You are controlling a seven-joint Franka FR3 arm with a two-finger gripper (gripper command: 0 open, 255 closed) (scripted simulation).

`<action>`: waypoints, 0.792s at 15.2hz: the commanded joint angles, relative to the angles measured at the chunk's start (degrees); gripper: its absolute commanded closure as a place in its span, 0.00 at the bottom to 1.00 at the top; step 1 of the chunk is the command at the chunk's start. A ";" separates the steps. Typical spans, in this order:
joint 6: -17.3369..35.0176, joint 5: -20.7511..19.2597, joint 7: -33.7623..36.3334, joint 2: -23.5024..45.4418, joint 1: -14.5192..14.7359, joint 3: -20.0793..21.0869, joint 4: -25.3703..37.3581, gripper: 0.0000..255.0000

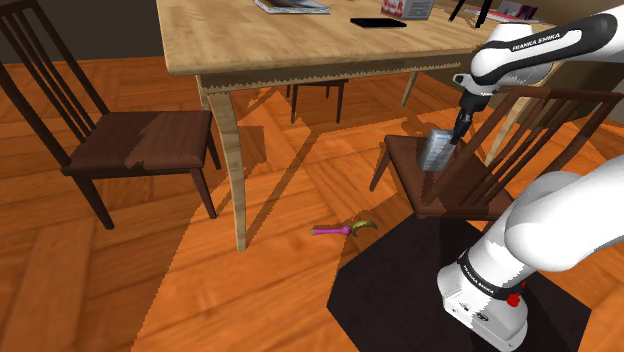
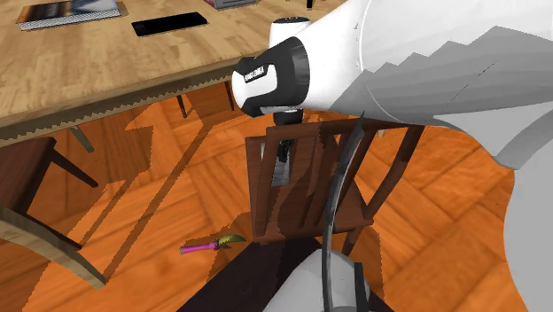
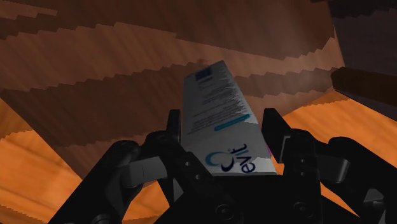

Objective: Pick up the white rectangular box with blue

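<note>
A white rectangular box with blue print (image 3: 219, 118) sits clasped between my black fingers (image 3: 173, 127), its long side pointing away from the hand. My gripper (image 3: 222, 121) is shut on it. In the shoulder view the box (image 1: 437, 150) hangs upright under the gripper (image 1: 452, 138), over the dark wooden chair seat (image 1: 420, 190) beside the stand. I cannot tell whether its lower end touches the seat. The second exterior view has the box (image 2: 282, 168) below the hand (image 2: 285, 146), behind the chair back (image 2: 354, 168).
A light wooden table (image 1: 290, 50) stands behind the chair, with a book (image 1: 292, 6) and a flat black item (image 1: 378, 22) on top. Another dark chair (image 1: 130, 140) is at the shoulder view's left. A pink and green object (image 1: 343, 229) lies on the floor. A dark mat (image 1: 400, 290) lies under the stand.
</note>
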 commanded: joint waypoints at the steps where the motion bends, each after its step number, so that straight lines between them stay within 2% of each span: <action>1: -1.89 -0.23 0.13 -0.95 -0.27 0.72 0.87 1.00; 10: -9.69 -0.19 0.77 -4.29 -0.92 3.66 5.44 1.00; 12: -9.81 -0.18 0.77 -4.34 -0.93 3.71 5.53 1.00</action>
